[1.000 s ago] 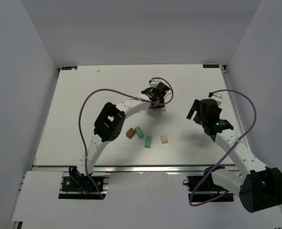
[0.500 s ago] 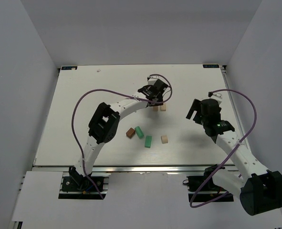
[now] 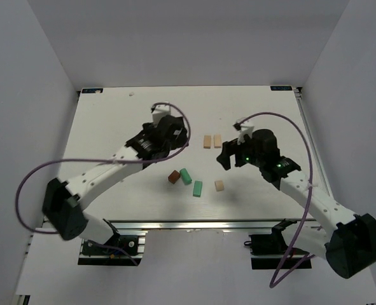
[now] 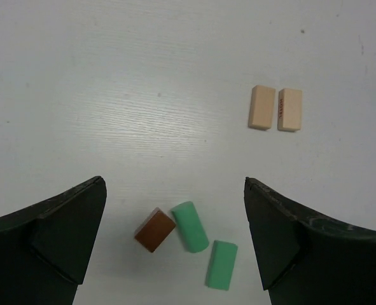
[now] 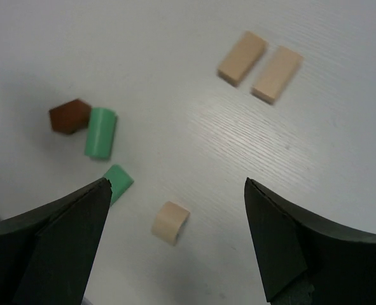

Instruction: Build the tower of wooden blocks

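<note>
No wood block tower stands in view; the blocks lie singly on the white table (image 3: 111, 121). Two pale tan blocks (image 3: 207, 141) (image 3: 217, 140) lie side by side, apart from both grippers. Nearer the front lie a dark brown block (image 3: 174, 177), a mint green cylinder (image 3: 186, 176), a mint green block (image 3: 198, 188) and a small tan arch block (image 3: 219, 185). My left gripper (image 3: 164, 137) hangs open and empty, left of the tan pair; its wrist view looks down on the brown block (image 4: 154, 229) and green cylinder (image 4: 189, 226). My right gripper (image 3: 229, 157) is open and empty above the arch block (image 5: 170, 222).
Purple cables loop off both arms, over the left side and over the right side of the table. The table's side edges meet grey walls. A metal rail (image 3: 188, 223) runs along the near edge by the arm bases.
The left gripper opened, left a tan block beside the other, and drew back to the left. The right gripper swung left towards the middle, over the arch block.
</note>
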Controlling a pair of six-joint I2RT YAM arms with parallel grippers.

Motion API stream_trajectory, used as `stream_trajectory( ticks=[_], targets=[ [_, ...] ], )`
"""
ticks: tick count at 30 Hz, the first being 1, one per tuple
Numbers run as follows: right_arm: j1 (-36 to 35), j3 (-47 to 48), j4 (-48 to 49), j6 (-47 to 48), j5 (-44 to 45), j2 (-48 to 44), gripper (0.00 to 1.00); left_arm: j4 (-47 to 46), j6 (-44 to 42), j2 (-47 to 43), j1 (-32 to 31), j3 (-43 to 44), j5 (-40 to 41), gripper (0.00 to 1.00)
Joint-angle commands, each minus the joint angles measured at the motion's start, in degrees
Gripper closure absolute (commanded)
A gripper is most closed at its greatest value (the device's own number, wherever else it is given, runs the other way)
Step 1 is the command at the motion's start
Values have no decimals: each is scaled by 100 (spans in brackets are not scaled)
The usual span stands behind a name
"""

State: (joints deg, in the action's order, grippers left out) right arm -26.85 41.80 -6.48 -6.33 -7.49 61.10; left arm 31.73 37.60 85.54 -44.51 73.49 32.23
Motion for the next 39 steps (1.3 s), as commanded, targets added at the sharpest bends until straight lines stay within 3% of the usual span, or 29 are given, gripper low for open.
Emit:
stream_trajectory(
  ticks=[1,7,14,23,27,32,39],
  targets=[
    [-346,766,376,1552,-1280,689,11,53,378,-1142,13,-982,371,2],
    [-689,2110,34,2758,-1993,2104,11,185,976,-2329,144,-1767,416,2],
    [-1217,3237,-1038,4525,-1695,3179,11,369,1267,-2305,399,-2111,504,2],
    [-1288,3097,-1443,6230,-1984,3224,11,70,1232,-2516,1348,-2726,-111,2],
    [-1314,3167,-2049,7152,-2335,3198,11,1,1232,-2454,1428,-2814,-111,2],
    [-1515,3028,-2586,8215,-2004,3066,11,44,1275,-2357,1437,-2876,-129,2],
    [-1788,2684,-2700,8806,-1765,3117,11,106,1179,-2586,1437,-3104,-76,2]
  ],
)
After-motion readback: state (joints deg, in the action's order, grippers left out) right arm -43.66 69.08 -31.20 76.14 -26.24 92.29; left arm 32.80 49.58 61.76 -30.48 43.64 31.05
